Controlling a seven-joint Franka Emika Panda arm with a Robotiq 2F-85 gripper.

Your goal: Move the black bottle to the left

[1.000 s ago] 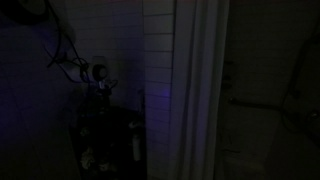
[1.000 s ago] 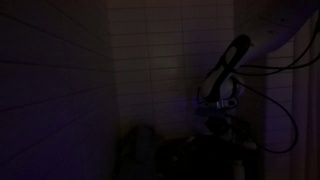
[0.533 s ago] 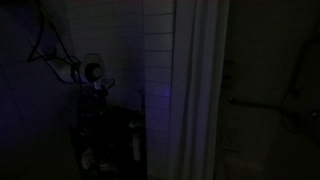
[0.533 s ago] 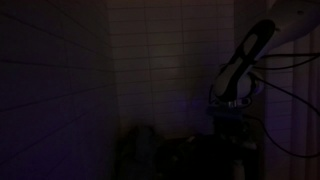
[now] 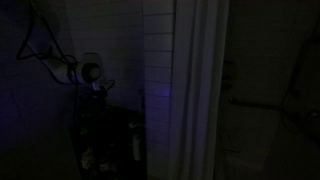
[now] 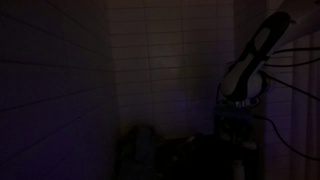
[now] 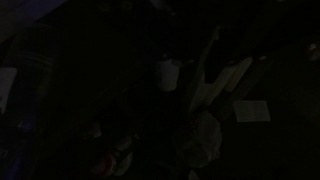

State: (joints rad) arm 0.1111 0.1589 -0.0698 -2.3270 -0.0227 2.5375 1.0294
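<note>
The scene is very dark. My arm hangs in front of a tiled wall in both exterior views, with the gripper (image 5: pixel 97 104) pointing down over a cluster of dark things (image 5: pixel 103 150). It also shows at the right in an exterior view (image 6: pixel 240 112). I cannot pick out the black bottle in any view. The wrist view shows only faint shapes: a pale cup-like thing (image 7: pixel 167 72), a rounded object (image 7: pixel 200 136) and a pale sheet (image 7: pixel 252 110). The fingers are too dark to tell whether they are open or shut.
A white tiled wall (image 5: pixel 156 60) stands behind the arm. A pale vertical frame (image 5: pixel 200 90) rises just beside the work area. A dark low shape (image 6: pixel 140 150) sits on the surface away from the arm. Cables hang off the arm (image 6: pixel 285 60).
The arm has shifted sideways and a little upward over the last second: leftward in one exterior view, rightward in the other. Nothing else visibly moved.
</note>
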